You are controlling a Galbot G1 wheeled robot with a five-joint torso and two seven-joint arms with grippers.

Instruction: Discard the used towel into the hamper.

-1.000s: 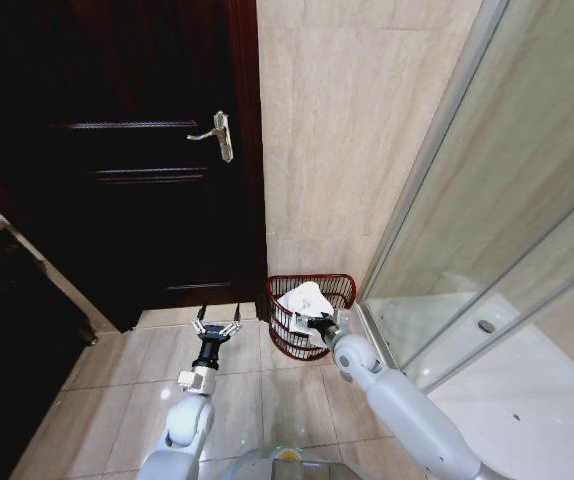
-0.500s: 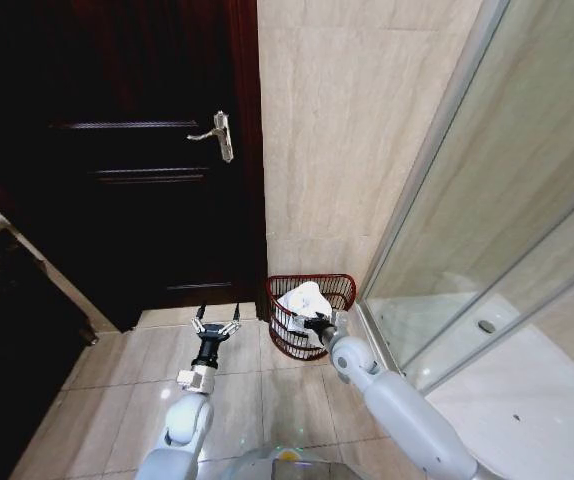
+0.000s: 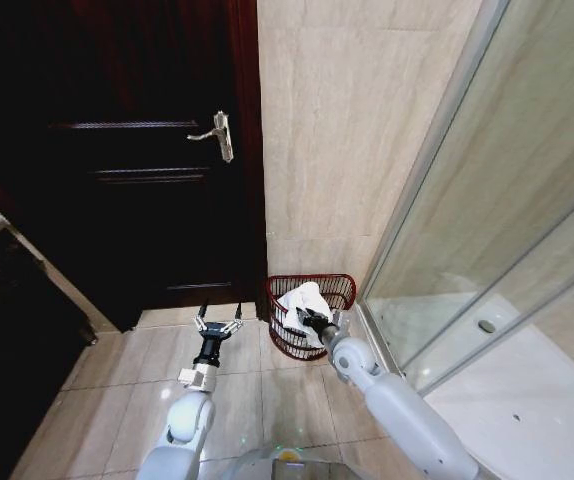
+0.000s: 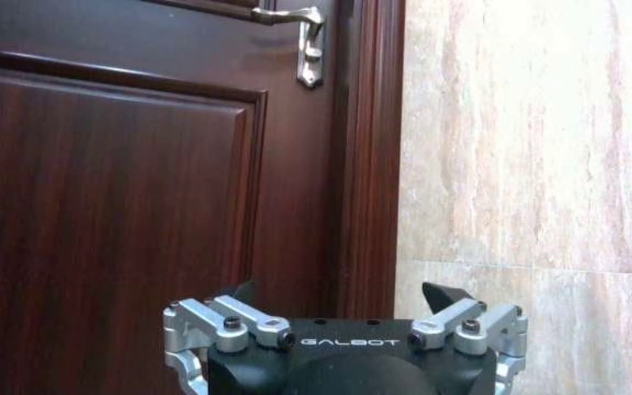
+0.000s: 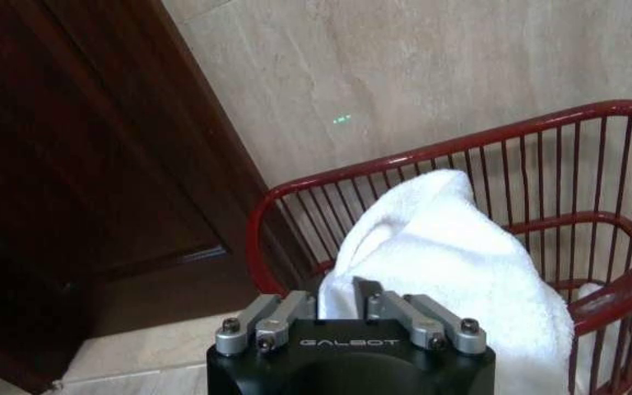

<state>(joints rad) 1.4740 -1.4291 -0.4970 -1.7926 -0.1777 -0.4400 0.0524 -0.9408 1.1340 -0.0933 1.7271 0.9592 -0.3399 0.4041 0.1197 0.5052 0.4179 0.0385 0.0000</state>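
I see a dark brown panelled door (image 3: 137, 170) fitted with a metal lever handle (image 3: 217, 134). Beige stone wall tiles (image 3: 347, 130) adjoin its frame. Beige floor tiles (image 3: 117, 400) are glossy. A glass shower enclosure (image 3: 507, 240) stands right, with a white tray (image 3: 527, 400) and round drain (image 3: 485, 326).

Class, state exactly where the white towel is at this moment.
In the head view the white towel sits inside the hamper on the floor by the tiled wall, right of the dark door, with the right gripper closing on it.
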